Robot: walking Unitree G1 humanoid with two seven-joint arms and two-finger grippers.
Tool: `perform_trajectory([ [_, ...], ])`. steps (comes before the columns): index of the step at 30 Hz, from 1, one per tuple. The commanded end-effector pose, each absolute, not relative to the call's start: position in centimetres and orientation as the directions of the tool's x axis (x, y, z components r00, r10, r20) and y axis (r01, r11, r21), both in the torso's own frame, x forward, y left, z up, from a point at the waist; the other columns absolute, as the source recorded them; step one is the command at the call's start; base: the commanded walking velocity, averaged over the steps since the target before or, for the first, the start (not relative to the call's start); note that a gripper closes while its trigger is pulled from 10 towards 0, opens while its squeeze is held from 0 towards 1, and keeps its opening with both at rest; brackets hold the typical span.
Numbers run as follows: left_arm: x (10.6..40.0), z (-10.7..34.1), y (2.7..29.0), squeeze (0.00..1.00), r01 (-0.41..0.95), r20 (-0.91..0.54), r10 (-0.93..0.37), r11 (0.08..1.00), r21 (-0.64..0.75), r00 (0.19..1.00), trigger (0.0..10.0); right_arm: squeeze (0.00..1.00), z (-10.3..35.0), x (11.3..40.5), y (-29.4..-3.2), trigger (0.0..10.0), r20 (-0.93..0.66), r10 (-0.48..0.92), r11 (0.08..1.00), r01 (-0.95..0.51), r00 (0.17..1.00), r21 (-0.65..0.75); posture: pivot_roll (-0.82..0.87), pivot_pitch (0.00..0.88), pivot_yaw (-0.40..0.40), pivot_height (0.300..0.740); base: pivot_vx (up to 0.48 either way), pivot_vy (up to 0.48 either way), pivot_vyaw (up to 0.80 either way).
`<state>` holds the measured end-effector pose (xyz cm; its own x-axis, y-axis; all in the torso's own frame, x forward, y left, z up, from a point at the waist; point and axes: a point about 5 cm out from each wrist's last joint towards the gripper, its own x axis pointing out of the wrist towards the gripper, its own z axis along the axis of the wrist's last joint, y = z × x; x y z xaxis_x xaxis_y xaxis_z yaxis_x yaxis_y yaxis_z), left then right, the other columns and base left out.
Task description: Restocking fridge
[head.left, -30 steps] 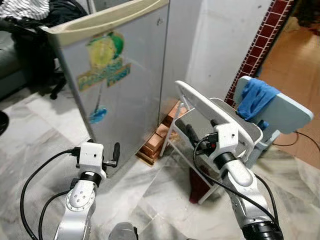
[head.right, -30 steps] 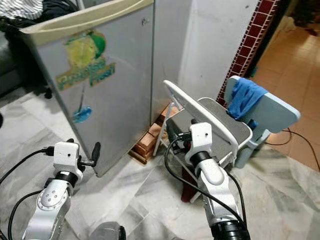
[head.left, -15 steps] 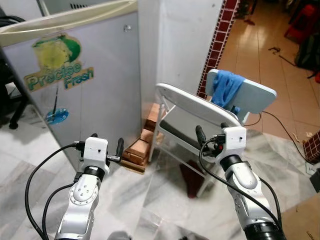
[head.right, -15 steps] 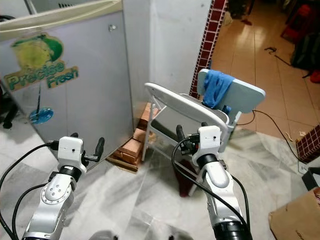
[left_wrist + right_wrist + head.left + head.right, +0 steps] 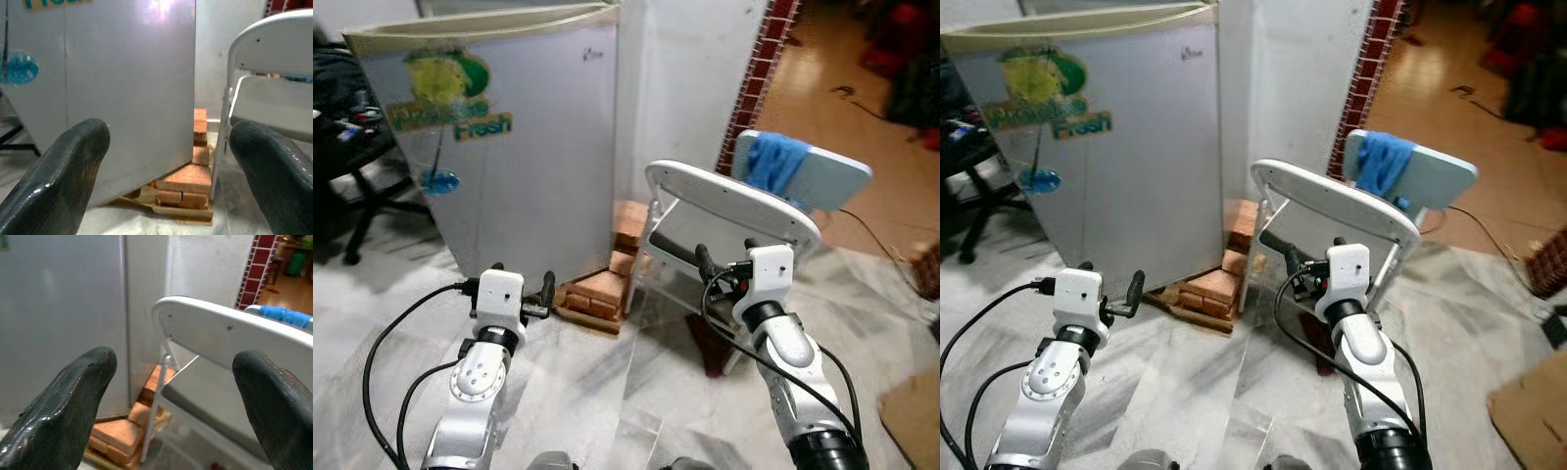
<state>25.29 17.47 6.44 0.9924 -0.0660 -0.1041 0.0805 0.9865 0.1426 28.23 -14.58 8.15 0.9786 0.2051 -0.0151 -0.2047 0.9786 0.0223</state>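
head eyes look down, wrist views share fridge (image 5: 122, 88)

Grey marble floor (image 5: 607, 382) carries fridge (image 5: 519, 147) at 11 o'clock, brick stack (image 5: 607, 284) at its corner on cardboard, white folding chair (image 5: 724, 225) at 1 o'clock beside bricks.

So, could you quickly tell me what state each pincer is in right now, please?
Left pincer: open, holding nothing, facing the fridge.
Right pincer: open, holding nothing, facing the white folding chair.
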Motion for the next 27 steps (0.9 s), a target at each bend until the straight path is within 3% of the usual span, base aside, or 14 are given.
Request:
perform_trajectory([
  [1,25.6,6.81,17.37,0.0,0.08,-0.088,-0.068,0.987,0.139,0.994,10.0,0.0,8.36,28.32,-14.86,10.0,-0.007,0.202,0.979,-0.202,0.979,0.008,0.07,0.039,-0.02,0.74,0.0,0.48,-0.8],
  [20,25.87,6.96,17.46,0.0,0.088,-0.081,-0.078,0.987,0.134,0.994,10.0,0.0,8.4,28.48,-14.88,10.0,0.0,0.192,0.981,-0.192,0.981,0.001,0.07,0.041,-0.015,0.74,0.0,0.48,-0.8],
  [27,26.24,7.26,17.58,0.0,0.087,-0.074,-0.078,0.987,0.136,0.994,10.0,0.0,8.59,28.7,-14.88,10.0,0.012,0.192,0.981,-0.192,0.981,-0.005,0.07,0.046,-0.012,0.74,0.0,0.48,-0.15],
])
